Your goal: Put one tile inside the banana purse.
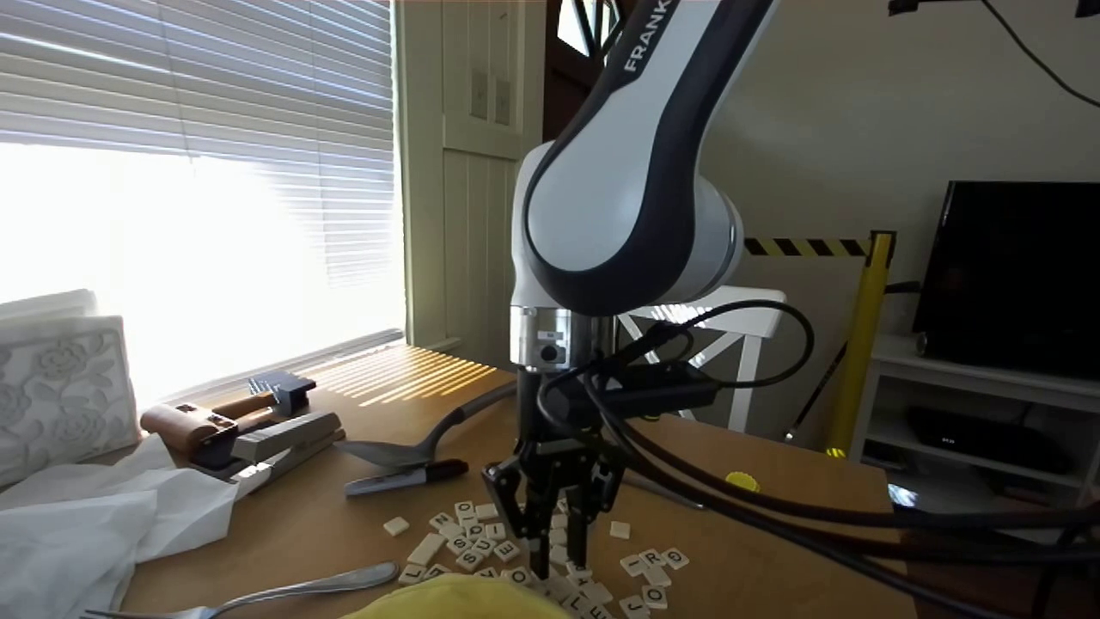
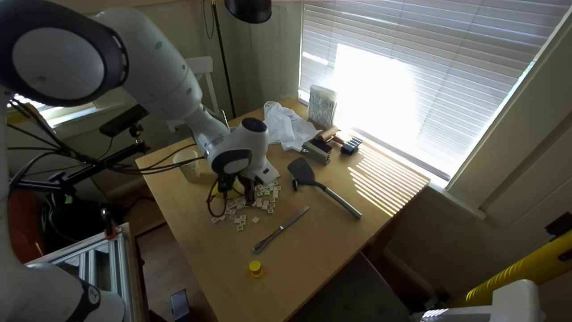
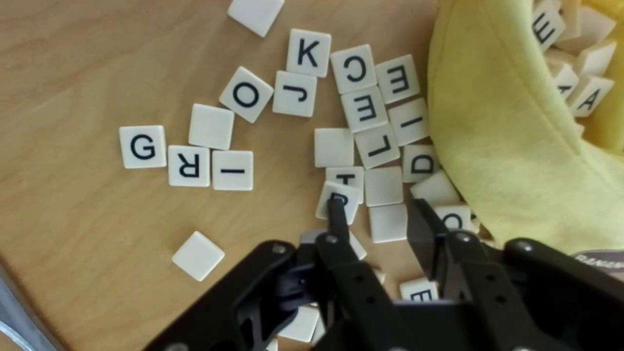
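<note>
Tile (image 3: 388,223) pickup is apparently intended, empty hand (image 3: 377,208) spread left of purse (image 3: 497,126) in wrist view; pinching is needed next.

Seemingly a home: in an exterior view, window blinds (image 1: 258,94) at left, television (image 1: 1014,275) on white stand (image 1: 988,376) far right.
</note>
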